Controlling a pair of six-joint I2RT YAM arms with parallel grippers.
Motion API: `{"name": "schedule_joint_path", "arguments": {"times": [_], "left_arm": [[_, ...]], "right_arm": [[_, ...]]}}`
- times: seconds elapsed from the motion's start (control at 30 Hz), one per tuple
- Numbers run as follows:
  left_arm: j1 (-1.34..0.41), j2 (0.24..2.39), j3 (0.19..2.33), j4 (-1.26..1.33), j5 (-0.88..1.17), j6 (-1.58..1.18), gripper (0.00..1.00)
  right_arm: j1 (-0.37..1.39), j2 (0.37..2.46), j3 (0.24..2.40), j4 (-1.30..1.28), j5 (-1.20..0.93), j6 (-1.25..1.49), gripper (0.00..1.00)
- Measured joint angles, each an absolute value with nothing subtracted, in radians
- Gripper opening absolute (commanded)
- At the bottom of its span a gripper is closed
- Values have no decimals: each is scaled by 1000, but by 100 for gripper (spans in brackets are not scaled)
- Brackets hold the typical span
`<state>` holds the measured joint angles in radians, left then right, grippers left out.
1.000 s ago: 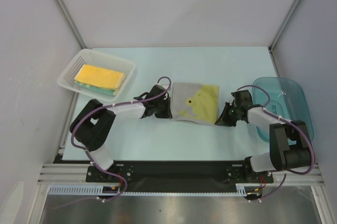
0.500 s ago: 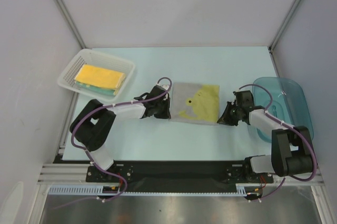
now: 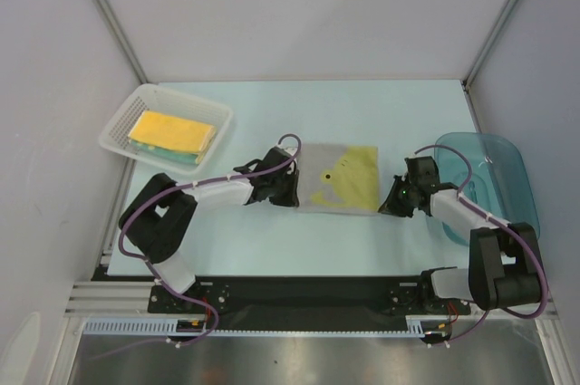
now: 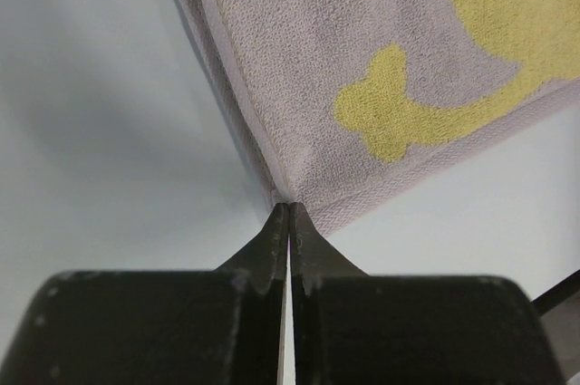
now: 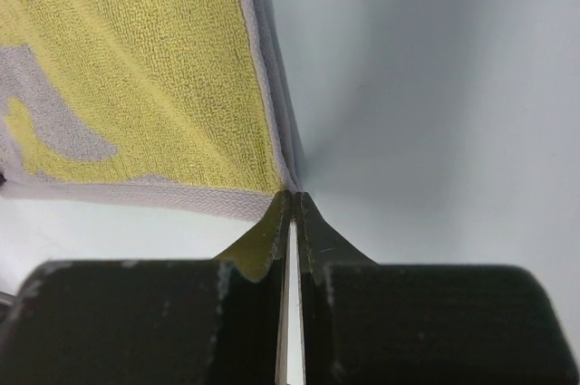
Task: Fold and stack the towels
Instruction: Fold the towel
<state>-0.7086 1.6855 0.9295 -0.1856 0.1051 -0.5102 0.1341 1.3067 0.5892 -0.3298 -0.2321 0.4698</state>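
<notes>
Nearest to me, my left gripper has its jaws pressed together on the near-left corner of the pale grey terry towel with the yellow chick print. My right gripper is pinched shut the same way on its near-right corner. That towel lies flat at the middle of the pale blue table, between the two arms. I judge the step in hand to be the finish of a fold already made. To do it well I would keep both corners together and level, with the near hem taut between them and no sag. I would then set them down until the near hem lies straight, and only then let go. Pulling one side ahead would skew the fold, and each pinch looks shallow, right at the corner tip, so I would move slowly. Farther back on the left is the white mesh basket, holding a folded yellow towel on a teal one. The blue translucent tub is on the right. My count: two grippers, one towel on the table, two visible in the basket, one basket, one tub.
</notes>
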Motion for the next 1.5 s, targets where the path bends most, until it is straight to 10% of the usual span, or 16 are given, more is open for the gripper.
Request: {"name": "schedule_joint_path", "arguments": {"times": [0.53,1.5], "left_arm": [[-709,1686,942,-275,50,-496,23],[-771,1743,981,-204,50,-460,27]], "right_arm": [[134,1287,592,-360,-214,471,32],[197,1440,652,-277,-294,461,21]]}}
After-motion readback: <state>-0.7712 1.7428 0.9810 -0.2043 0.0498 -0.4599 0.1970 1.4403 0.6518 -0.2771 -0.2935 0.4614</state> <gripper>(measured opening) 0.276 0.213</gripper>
